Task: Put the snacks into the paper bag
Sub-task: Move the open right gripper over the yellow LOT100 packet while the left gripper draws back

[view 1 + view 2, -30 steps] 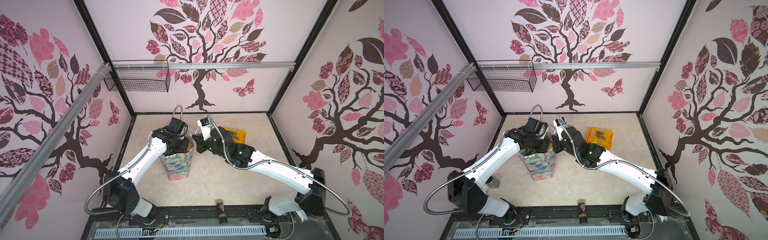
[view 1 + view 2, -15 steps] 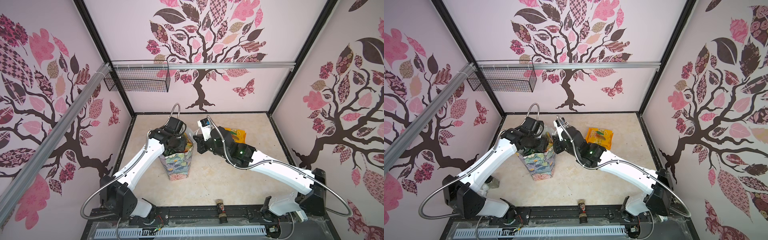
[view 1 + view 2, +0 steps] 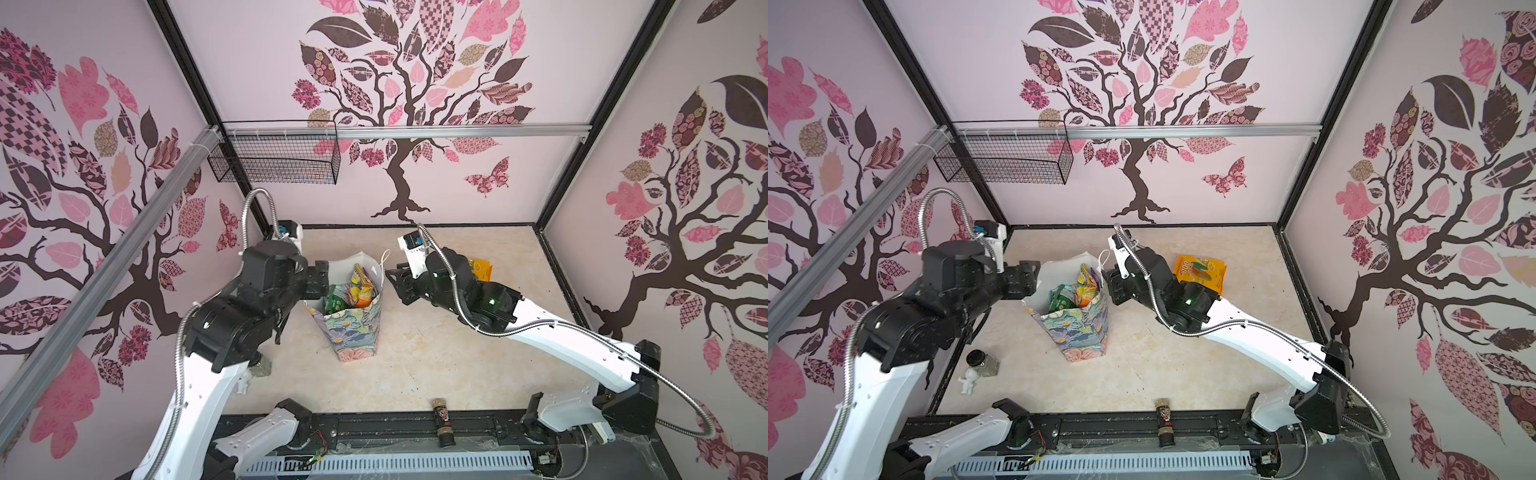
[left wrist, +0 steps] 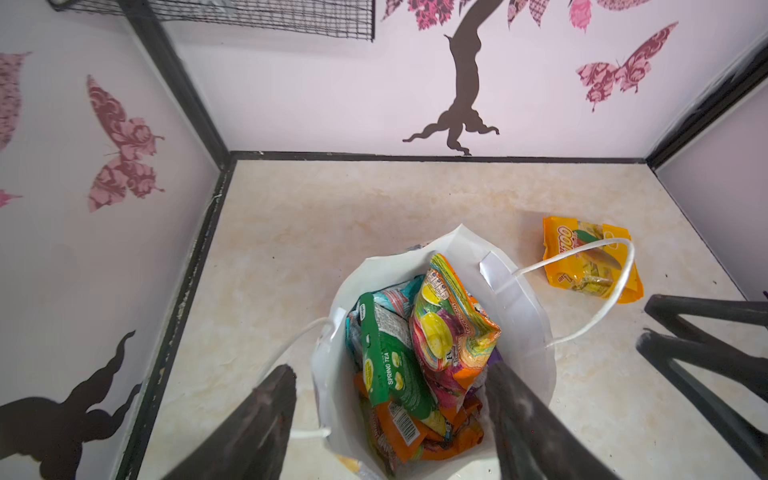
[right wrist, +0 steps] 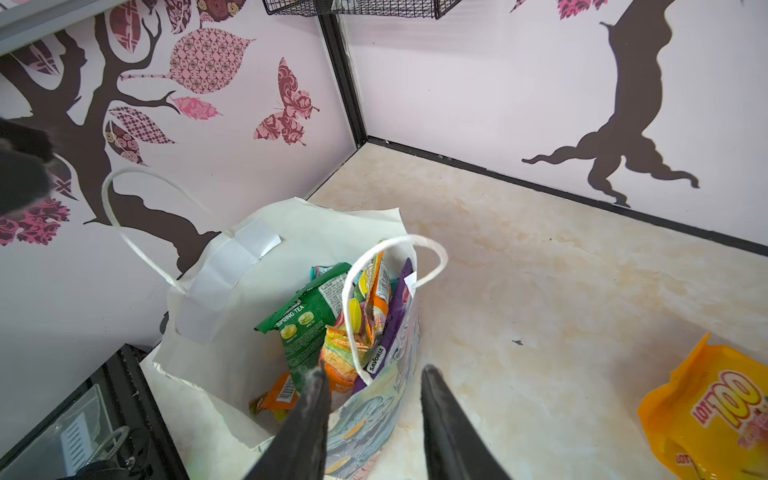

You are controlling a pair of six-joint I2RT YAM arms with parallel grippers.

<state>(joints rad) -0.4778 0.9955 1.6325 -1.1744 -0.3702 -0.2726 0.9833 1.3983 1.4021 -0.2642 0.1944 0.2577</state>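
The paper bag (image 3: pixel 353 332) (image 3: pixel 1080 330) stands upright mid-table, its mouth wide. Inside are several snacks (image 3: pixel 353 291) (image 3: pixel 1075 293) (image 4: pixel 419 353) (image 5: pixel 316 324) in green, orange, purple and rainbow colours. One orange snack packet (image 3: pixel 1200 274) (image 3: pixel 482 268) (image 4: pixel 590 257) (image 5: pixel 715 415) lies flat on the table beyond the right arm. My left gripper (image 3: pixel 322 282) (image 3: pixel 1027 280) (image 4: pixel 388 368) is open at the bag's left rim, one finger outside the wall and one over the mouth, holding nothing. On the opposite rim my right gripper (image 3: pixel 392 282) (image 3: pixel 1111 286) (image 5: pixel 374 366) stands open astride the wall near a cord handle (image 5: pixel 399 245).
A black wire basket (image 3: pixel 274 162) hangs on the back wall at the left. A small dark bottle (image 3: pixel 442 419) lies at the table's front edge. A glass jar (image 3: pixel 982 361) and a white figurine (image 3: pixel 967 380) sit by the left wall.
The left gripper was over the bag's mouth and is now at its left rim. The left arm has drawn back to the left, uncovering the bag's mouth. The right arm has hardly moved.
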